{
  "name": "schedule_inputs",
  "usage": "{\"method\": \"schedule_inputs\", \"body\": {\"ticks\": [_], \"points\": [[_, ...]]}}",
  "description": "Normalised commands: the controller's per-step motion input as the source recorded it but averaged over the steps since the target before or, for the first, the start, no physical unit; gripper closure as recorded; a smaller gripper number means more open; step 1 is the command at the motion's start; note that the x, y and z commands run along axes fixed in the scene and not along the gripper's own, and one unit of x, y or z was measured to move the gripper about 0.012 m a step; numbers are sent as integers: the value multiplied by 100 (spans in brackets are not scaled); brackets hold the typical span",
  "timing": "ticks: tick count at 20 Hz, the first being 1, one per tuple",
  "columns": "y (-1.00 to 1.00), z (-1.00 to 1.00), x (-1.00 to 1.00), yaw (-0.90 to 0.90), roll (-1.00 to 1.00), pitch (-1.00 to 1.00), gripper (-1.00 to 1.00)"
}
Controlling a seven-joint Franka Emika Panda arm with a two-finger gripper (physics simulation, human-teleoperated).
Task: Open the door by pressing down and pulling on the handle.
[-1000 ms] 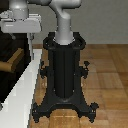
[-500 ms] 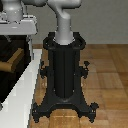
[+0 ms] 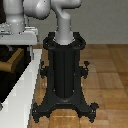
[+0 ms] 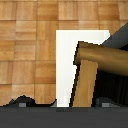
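Since a second ago my hand point(image 3: 19, 31) has moved clearly down towards the handle point(image 4: 100, 62); its opening I cannot tell, door point(image 3: 12, 80) unopened.

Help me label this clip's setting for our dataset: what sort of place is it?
Probably a simulated test room, not a real home: a parquet wood floor, a robot arm on a black pedestal, and a dark door with a tan handle and pale frame.
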Motion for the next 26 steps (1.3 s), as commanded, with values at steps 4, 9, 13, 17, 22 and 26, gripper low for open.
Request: {"method": "schedule_inputs", "body": {"ticks": [4, 9, 13, 17, 22, 26], "points": [[-75, -75, 0, 0, 0, 0, -100], [-20, -20, 0, 0, 0, 0, -100], [0, 0, 0, 0, 0, 0, 100], [0, 0, 0, 0, 0, 0, 100], [0, -20, 0, 0, 0, -3, 100], [0, -75, 0, 0, 0, -11, 100]]}}
